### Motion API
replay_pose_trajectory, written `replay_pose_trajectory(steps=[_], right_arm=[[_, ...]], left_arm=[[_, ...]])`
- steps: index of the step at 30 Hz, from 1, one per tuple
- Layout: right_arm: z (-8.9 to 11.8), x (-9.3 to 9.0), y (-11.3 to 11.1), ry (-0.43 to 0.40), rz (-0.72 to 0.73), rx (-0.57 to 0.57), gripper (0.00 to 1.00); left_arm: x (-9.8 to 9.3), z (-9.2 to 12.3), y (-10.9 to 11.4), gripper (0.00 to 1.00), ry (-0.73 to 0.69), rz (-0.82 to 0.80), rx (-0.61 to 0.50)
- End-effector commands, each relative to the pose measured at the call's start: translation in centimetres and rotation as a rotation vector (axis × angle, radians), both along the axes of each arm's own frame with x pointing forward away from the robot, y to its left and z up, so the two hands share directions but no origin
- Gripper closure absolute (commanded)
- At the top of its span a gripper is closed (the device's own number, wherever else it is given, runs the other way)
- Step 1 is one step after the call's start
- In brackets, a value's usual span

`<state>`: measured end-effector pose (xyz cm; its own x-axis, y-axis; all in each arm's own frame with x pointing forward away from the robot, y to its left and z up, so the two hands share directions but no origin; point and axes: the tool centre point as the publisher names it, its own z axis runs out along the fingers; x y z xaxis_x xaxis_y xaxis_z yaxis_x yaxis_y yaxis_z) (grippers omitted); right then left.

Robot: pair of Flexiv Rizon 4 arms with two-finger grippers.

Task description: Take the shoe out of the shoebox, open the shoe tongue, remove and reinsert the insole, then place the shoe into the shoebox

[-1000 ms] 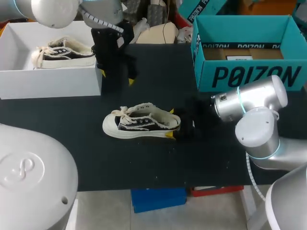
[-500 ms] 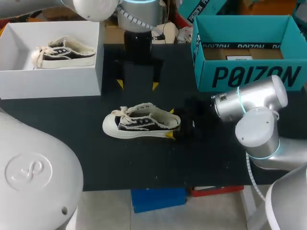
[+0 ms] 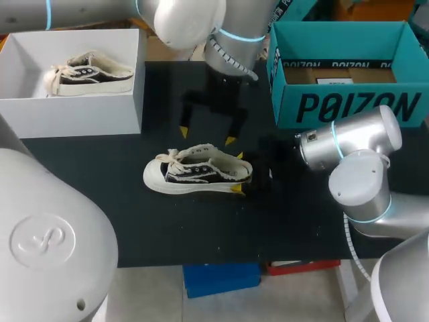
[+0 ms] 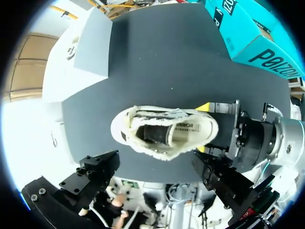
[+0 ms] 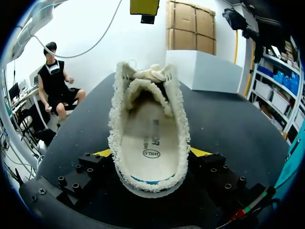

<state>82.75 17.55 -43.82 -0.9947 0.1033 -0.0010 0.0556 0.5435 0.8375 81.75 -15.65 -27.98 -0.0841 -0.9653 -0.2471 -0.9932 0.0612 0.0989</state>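
A black-and-cream low shoe (image 3: pixel 194 172) lies on its sole mid-table, toe pointing left. My right gripper (image 3: pixel 238 172) is shut on its heel, one yellow tip on each side. In the right wrist view the shoe (image 5: pixel 148 119) runs straight ahead from between the fingers of the right gripper (image 5: pixel 151 153), its cream insole (image 5: pixel 151 140) showing inside. My left gripper (image 3: pixel 206 136) hangs open just behind the shoe. Seen from the left wrist, the shoe (image 4: pixel 164 132) is ahead of the left gripper (image 4: pixel 157 172), with nothing between its fingers.
A white open box (image 3: pixel 74 111) at the back left holds a second matching shoe (image 3: pixel 87 74). A teal shoebox (image 3: pixel 348 104) stands at the back right, close to my right arm's elbow. Bare black tabletop (image 3: pixel 201 228) lies in front of the shoe.
My left arm has swung right from beside the white box and come down toward the shoe. The right gripper and the shoe have stayed put.
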Motion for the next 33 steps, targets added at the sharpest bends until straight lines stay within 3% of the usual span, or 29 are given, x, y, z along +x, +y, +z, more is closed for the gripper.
replay_pose_trajectory(steps=[1, 11, 22, 33], right_arm=[[-0.5, 0.1, 0.3, 0.000, -0.002, -0.001, 1.00], [-0.5, 0.1, 0.3, 0.000, -0.002, -0.001, 1.00], [-0.5, 0.1, 0.3, 0.000, -0.002, -0.001, 1.00], [-0.5, 0.1, 0.3, 0.000, -0.002, -0.001, 1.00]], left_arm=[[-0.2, -0.9, -0.9, 0.00, -0.037, -0.007, 0.130], [-0.8, -3.7, -1.1, 0.00, -0.044, -0.040, 0.204], [-1.5, -5.8, -0.3, 0.00, -0.043, -0.061, 0.165], [-1.0, -8.0, 1.2, 0.00, -0.060, -0.055, 0.131]])
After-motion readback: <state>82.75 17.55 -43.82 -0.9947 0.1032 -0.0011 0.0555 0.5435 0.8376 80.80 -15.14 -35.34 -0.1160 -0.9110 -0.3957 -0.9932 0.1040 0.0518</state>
